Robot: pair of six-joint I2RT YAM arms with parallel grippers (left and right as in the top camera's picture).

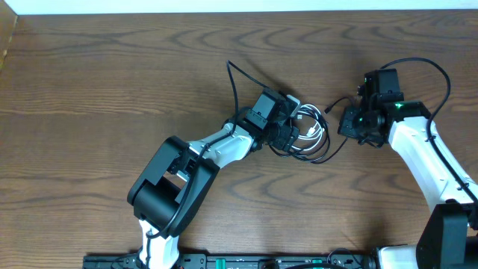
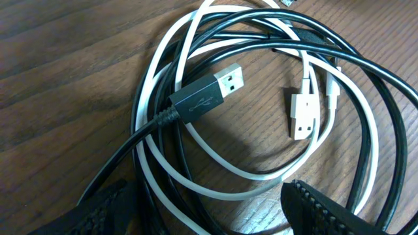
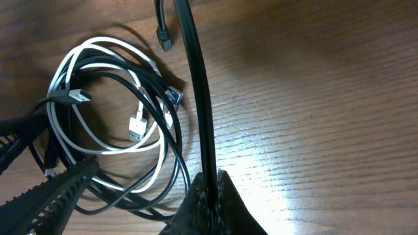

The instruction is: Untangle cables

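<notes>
Left gripper (image 2: 204, 196) hangs wide open over the coil on the table (image 1: 112, 75), holding nothing, with strands of both the black cable (image 2: 196, 101) and the white cable (image 2: 302, 117) lying between its fingers. The right gripper (image 3: 210, 196) is closed on a run of the black cable just beside the heap. Both cords wind through each other, so jaws closing here would likely pinch both. A pull from the right could then drag the whole bundle or cinch the loops tighter.
</notes>
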